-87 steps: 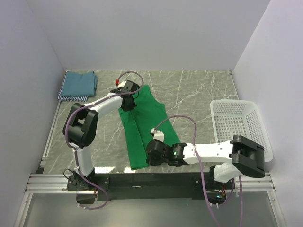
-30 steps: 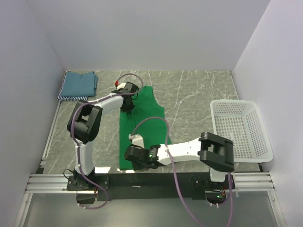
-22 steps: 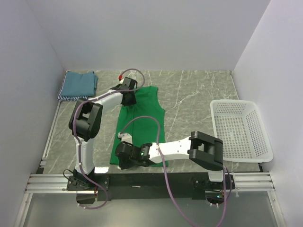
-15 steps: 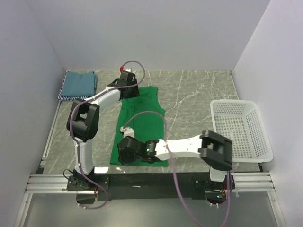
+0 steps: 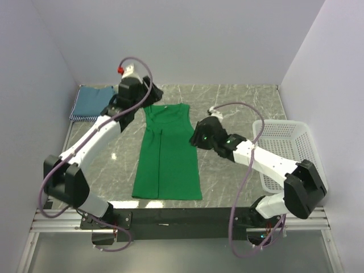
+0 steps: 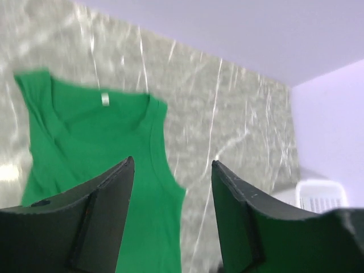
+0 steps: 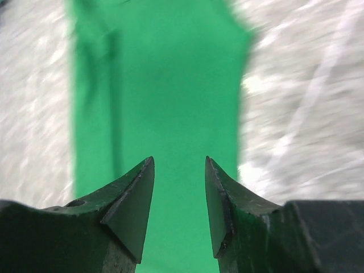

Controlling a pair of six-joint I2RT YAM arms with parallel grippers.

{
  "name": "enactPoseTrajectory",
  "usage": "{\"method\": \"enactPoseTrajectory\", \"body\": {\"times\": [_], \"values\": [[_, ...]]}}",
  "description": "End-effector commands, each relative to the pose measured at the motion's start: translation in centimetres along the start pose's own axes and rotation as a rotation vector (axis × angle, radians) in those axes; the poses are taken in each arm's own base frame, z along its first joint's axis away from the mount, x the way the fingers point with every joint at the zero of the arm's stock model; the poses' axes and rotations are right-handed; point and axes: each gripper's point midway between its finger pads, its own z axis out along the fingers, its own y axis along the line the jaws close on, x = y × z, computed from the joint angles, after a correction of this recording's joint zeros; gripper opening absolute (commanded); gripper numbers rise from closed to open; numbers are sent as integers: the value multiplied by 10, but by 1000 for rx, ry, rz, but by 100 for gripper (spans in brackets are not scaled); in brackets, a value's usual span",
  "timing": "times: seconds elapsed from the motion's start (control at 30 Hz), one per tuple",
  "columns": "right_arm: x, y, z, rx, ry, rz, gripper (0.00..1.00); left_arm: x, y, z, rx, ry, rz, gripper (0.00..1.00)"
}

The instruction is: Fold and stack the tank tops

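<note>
The bright green tank top (image 5: 168, 153) lies spread flat in the middle of the table, neckline toward the back, with a lengthwise crease left of centre. My left gripper (image 5: 151, 94) hovers open over its back left corner; the left wrist view shows the green top (image 6: 96, 142) below the empty left gripper (image 6: 172, 161). My right gripper (image 5: 197, 137) stands open beside the top's right edge, and in the right wrist view the green top (image 7: 159, 85) fills the space beneath the empty right gripper (image 7: 179, 159). At the back left the teal-blue top (image 5: 94, 99) lies folded on the striped top (image 5: 81, 117).
A white mesh basket (image 5: 284, 128) stands at the right edge, partly behind my right arm, and the basket (image 6: 321, 196) shows in the left wrist view too. White walls close the table at the back and both sides. The black base rail (image 5: 182, 216) runs along the near edge.
Both grippers opened and let go of the green top, which now lies spread out flat. The left gripper rose toward the back; the right arm swung from the near hem to the top's right side.
</note>
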Motion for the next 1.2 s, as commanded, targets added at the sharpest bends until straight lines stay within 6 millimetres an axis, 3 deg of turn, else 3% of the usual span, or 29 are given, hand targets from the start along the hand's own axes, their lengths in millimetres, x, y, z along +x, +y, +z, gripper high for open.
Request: {"method": "enactPoseTrajectory", "body": {"times": [0.0, 0.07, 0.1, 0.13, 0.27, 0.47, 0.5, 0.7, 1.03, 1.17], "values": [[-6, -36, 21, 70, 55, -26, 48, 60, 3, -13, 13, 117, -68, 61], [-23, -49, 35, 98, 42, -1, 48, 77, -16, -32, 64, 134, -53, 61], [-18, -60, 49, 135, 72, -8, 48, 94, -9, -37, 54, 164, -50, 60], [-23, -69, 56, 158, 77, 1, 47, 97, -14, -48, 76, 166, -69, 60], [-37, -79, 82, 174, 83, 15, 47, 138, -28, -77, 143, 235, -52, 58], [-47, -82, 104, 150, 72, 38, 46, 201, -21, -111, 145, 342, -21, 58], [-46, -82, 105, 152, 71, 46, 46, 213, -12, -113, 132, 362, -15, 58], [-45, -80, 113, 127, 65, 71, 46, 240, -10, -133, 148, 408, -3, 58], [-40, -85, 139, 166, 111, 77, 43, 290, -24, -155, 149, 501, 94, 59], [-34, -94, 141, 202, 119, 85, 27, 306, -28, -165, 158, 533, 119, 59]]}}
